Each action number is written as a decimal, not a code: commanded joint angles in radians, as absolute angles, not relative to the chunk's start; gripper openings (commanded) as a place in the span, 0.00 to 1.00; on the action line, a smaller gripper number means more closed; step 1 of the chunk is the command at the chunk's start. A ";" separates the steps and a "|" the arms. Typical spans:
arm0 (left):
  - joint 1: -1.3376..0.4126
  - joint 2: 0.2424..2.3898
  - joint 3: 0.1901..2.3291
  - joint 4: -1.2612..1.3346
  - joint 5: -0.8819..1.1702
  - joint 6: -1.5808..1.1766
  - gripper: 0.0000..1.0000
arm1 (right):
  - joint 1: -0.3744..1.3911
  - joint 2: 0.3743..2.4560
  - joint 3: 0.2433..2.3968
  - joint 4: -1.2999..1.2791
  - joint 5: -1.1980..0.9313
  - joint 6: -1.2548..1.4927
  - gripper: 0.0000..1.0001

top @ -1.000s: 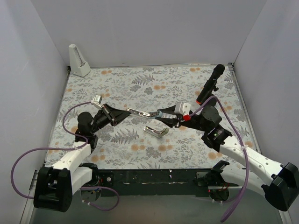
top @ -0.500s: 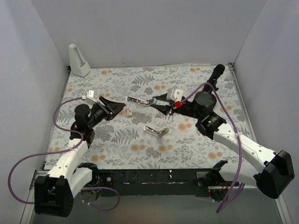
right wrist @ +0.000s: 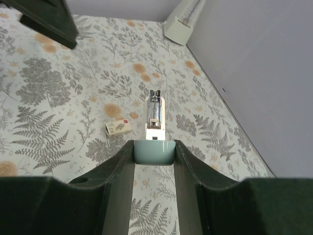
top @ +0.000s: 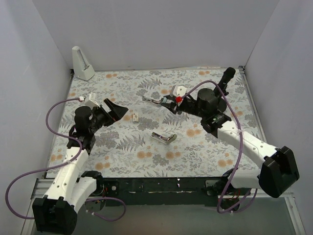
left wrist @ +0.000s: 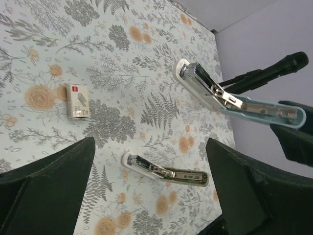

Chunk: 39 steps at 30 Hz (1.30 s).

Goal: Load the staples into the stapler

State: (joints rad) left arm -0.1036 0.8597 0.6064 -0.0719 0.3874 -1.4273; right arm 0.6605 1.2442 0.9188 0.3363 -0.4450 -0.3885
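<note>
Stapler: small light-blue oblong stapler [top: 157, 101] with a silver inner rail, swung open so that its two halves lie nearly in one line. The light-blue rear end sits in the right tool and the white-tipped half points away from it, rail side up.
Stapler position: far centre of the scene, apparently lifted off the flowered tabletop [top: 195, 152]. I cannot tell whether its far tip touches down.
Right tool: the right tool [top: 167, 103] is clamped on the stapler's blue end. In the wrist view, one black finger [right wrist: 117, 169] presses each side of it [right wrist: 154, 151].
Staples: tiny beige-white cardboard staple box [top: 135, 117] lying flat on the tabletop, grey face up with a small red mark at one end [left wrist: 78, 101]. It lies between the two tools, touched by neither, near the stapler's free tip [right wrist: 119, 127].
Left tool: the left tool [top: 120, 111] has its jaws spread wide with nothing between them. It hangs just left of the staple box and looks down over it [left wrist: 150, 142].
Olive-gold bar: an olive-gold and silver bar [top: 164, 138] of stapler size lies on the tabletop nearer the arm bases, apart from box and stapler [left wrist: 166, 170].
Far left corner: white wedge-shaped object [top: 82, 63] standing upright against the wall.
Far right edge: black cylinder [top: 225, 78] just behind the right arm.
</note>
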 commanded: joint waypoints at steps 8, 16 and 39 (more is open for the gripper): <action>-0.118 0.755 0.614 -0.226 0.285 -1.029 0.98 | 0.496 1.394 0.847 0.452 -0.583 -0.368 0.01; -0.138 0.764 0.586 -0.224 0.241 -1.025 0.98 | 0.486 1.496 0.831 0.480 -0.624 -0.393 0.01; -0.147 0.776 0.586 -0.226 0.224 -1.022 0.98 | 0.446 1.597 0.816 0.416 -0.657 -0.526 0.03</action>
